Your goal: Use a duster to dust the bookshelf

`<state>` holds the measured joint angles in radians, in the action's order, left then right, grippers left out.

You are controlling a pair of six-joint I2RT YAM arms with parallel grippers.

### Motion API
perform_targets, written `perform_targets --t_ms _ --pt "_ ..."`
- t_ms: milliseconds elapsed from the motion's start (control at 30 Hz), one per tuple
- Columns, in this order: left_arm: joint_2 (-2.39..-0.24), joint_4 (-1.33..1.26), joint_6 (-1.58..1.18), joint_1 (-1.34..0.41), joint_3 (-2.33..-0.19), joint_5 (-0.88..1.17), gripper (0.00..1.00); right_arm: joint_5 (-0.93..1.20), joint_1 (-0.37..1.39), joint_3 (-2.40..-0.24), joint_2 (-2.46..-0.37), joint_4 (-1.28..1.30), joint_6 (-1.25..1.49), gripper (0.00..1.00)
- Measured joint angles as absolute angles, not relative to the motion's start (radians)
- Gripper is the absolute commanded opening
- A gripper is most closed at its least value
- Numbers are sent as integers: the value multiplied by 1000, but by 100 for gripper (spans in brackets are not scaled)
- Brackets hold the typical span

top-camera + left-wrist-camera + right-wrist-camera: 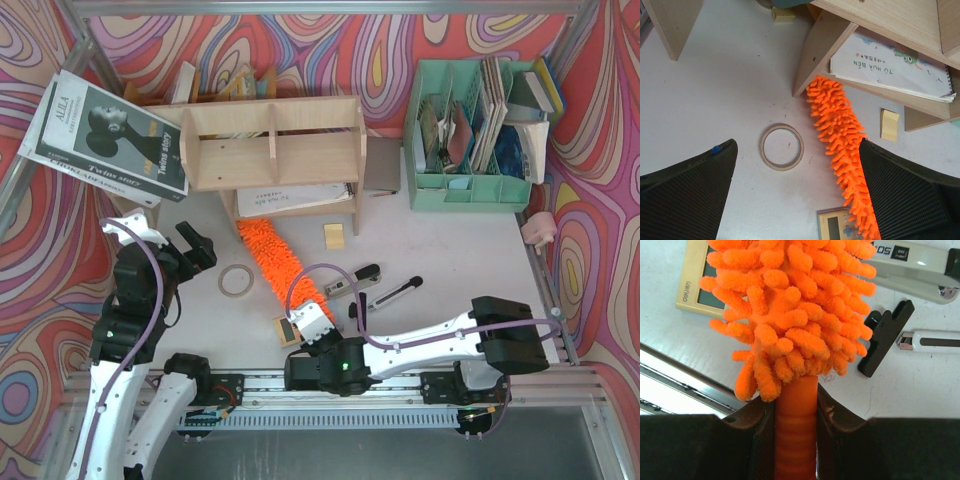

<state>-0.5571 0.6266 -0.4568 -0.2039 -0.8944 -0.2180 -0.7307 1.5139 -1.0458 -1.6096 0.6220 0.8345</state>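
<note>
The light plywood bookshelf (270, 145) stands at the back middle, and its lower edge shows in the left wrist view (815, 50). The orange fluffy duster (272, 260) lies on the table, its far tip at the foot of a shelf panel. It also shows in the left wrist view (840, 135). My right gripper (796, 435) is shut on the duster's orange handle just below the fluff (790, 305); it is near the front edge in the top view (312, 320). My left gripper (797, 200) is open and empty above the table left of the duster (200, 248).
A tape ring (235, 281) and a calculator (287, 330) lie beside the duster. A stapler (352, 280), a black clip and a knife (395, 292) lie to its right. A sticky note (334, 235), a mint-green organiser (470, 190) and a leaning book (105, 135) surround the shelf.
</note>
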Motion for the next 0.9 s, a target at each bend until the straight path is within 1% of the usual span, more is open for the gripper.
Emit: perform_targets --t_ms 167,667,900 --pt "-558 627 -460 -204 -894 -218 99 -702 1505 -1045 -1647 615 830 0" --pt "-551 653 -483 -204 -894 -210 98 -738 1497 -1064 -1595 617 781 0" --pt "-552 656 -482 -204 -894 -210 98 -712 1486 -1064 -1597 615 783 0"
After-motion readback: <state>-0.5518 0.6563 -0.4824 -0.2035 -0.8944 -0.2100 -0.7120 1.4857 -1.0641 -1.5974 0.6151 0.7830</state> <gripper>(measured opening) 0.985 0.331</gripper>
